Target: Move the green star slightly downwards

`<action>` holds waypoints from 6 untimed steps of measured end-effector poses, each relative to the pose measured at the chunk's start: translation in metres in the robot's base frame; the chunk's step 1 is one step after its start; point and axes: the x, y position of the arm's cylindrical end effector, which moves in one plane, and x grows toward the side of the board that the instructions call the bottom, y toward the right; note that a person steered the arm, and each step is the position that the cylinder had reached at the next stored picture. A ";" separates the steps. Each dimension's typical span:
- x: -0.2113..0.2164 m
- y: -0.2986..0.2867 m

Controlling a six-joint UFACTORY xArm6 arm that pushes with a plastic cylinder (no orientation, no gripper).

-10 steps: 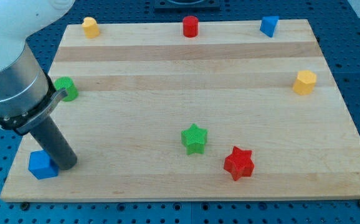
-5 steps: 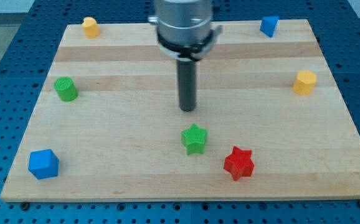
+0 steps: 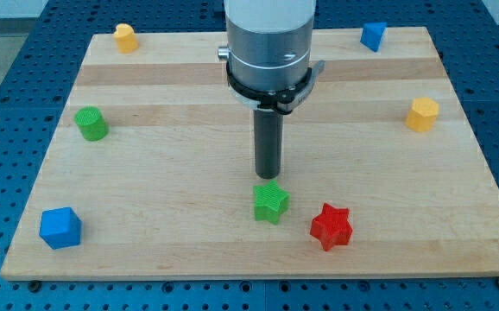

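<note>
Camera view: my tip [image 3: 268, 177] at far edge of green star [image 3: 270, 203], touching or just short of it, cannot tell which. No fingers on this rig, only straight rod.

Green star sits near-centre of wooden board [image 3: 189, 233]. Red star [image 3: 331, 226] just right of it and nearer. Blue cube [image 3: 60, 228] at near left corner. Green cylinder [image 3: 91, 123] at left edge. Yellow block [image 3: 125, 37] far left, blue block [image 3: 372, 35] far right, yellow hexagonal block [image 3: 422, 114] at right edge.
</note>
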 end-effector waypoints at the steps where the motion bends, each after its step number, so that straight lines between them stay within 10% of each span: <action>1: 0.015 0.009; 6: 0.043 -0.074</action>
